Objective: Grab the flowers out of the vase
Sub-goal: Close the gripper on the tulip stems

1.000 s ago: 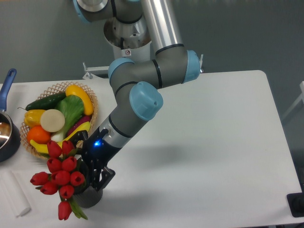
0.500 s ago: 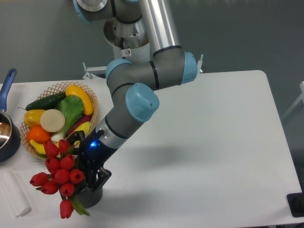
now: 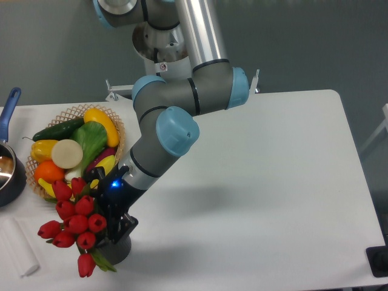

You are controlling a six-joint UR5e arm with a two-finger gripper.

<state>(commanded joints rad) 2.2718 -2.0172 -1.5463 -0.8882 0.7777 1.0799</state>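
Note:
The flowers (image 3: 74, 223), a bunch of red tulip buds with green stems, stand in the dark grey vase (image 3: 118, 250) near the table's front left edge and lean out to the left. My gripper (image 3: 113, 228) reaches down at the vase mouth, right beside the buds where the stems enter the vase. Its black fingers (image 3: 123, 227) are partly hidden by the flowers. I cannot tell whether they are closed on the stems.
A wicker basket (image 3: 115, 124) of colourful fruit and vegetables sits just behind the flowers. A dark pot (image 3: 9, 182) with a blue handle is at the left edge. A white folded cloth (image 3: 17, 247) lies at the front left corner.
My gripper has shifted slightly left toward the vase. The tulip bunch is nearly where it was.

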